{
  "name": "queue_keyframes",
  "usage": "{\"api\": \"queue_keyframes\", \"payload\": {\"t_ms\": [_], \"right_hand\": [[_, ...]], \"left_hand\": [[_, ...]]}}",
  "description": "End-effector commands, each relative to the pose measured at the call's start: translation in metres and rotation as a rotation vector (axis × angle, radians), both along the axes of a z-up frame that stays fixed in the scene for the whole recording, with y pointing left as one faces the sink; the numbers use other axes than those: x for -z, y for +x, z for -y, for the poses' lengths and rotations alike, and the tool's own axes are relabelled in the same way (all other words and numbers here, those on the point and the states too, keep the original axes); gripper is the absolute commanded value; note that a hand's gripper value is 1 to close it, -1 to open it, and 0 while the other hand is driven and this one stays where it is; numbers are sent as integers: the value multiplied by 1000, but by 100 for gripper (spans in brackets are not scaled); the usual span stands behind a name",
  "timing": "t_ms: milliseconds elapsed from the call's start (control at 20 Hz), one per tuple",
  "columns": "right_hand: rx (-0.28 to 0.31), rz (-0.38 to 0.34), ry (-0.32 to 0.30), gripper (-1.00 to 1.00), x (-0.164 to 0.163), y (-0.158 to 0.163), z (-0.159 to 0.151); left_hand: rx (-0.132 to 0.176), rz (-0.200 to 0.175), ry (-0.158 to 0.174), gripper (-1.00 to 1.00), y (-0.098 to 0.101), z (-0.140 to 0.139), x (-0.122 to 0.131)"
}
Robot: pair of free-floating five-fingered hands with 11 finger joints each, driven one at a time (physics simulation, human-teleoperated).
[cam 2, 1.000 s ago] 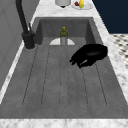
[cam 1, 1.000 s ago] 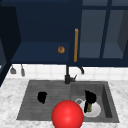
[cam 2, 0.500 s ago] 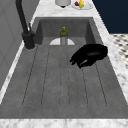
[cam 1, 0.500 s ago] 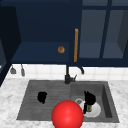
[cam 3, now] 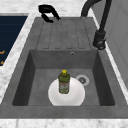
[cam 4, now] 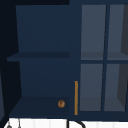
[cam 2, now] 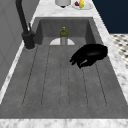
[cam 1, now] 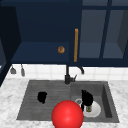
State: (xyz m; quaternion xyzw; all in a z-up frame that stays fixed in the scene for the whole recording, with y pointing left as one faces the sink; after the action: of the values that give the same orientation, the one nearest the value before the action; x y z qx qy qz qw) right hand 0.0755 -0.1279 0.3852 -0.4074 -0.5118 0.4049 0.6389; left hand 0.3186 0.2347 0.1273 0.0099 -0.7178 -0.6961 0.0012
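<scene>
My left hand (cam 1: 42, 97) hovers over the ribbed drainboard (cam 1: 50, 92) with loosely bent fingers and holds nothing. It also shows in the left side view as the left hand (cam 2: 88, 55) near the drainboard's front edge, and in the right side view as the left hand (cam 3: 47, 11) at the far end. My right hand (cam 1: 86, 97) hangs in front of the basin, fingers loose, holding nothing. A small green bottle (cam 3: 64, 81) with a yellow cap stands upright on a white plate (cam 3: 75, 96) in the basin, with no hand touching it. A red ball (cam 1: 67, 115) sits in the foreground.
The black faucet (cam 1: 67, 76) stands behind the sink, between drainboard and basin. The wall cabinet is open at the left, with a small brown round thing (cam 4: 61, 103) on its lower shelf beside a yellow door handle (cam 4: 76, 97). A plate of fruit (cam 2: 81, 3) sits on the far counter.
</scene>
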Motion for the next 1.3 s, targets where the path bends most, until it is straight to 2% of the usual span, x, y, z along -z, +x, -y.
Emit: {"api": "queue_keyframes", "payload": {"t_ms": [0, 100, 200, 300, 350, 400, 500, 700, 1050, 1250], "right_hand": [[-5, 52, 43, -100, -2, -4, 14], [-23, 55, 48, -100, -3, -5, 18], [-37, 50, 15, -100, -4, 0, 16], [-43, 45, 16, -100, -3, 0, 22], [-46, 52, 50, -100, -8, -1, 29], [-47, 48, 54, -100, -6, -1, 31], [-54, 73, 53, -100, -8, -8, 40], [-64, 52, 45, -100, -8, -13, 53], [-45, 44, 31, -100, -8, -17, 65], [-34, 63, 22, -100, -9, -24, 66]], "left_hand": [[0, 0, 0, 0, 0, 0, 0], [0, 0, 0, 0, 0, 0, 0], [0, 0, 0, 0, 0, 0, 0], [0, 0, 0, 0, 0, 0, 0], [0, 0, 0, 0, 0, 0, 0], [0, 0, 0, 0, 0, 0, 0], [0, 0, 0, 0, 0, 0, 0], [0, 0, 0, 0, 0, 0, 0], [0, 0, 0, 0, 0, 0, 0], [0, 0, 0, 0, 0, 0, 0]]}}
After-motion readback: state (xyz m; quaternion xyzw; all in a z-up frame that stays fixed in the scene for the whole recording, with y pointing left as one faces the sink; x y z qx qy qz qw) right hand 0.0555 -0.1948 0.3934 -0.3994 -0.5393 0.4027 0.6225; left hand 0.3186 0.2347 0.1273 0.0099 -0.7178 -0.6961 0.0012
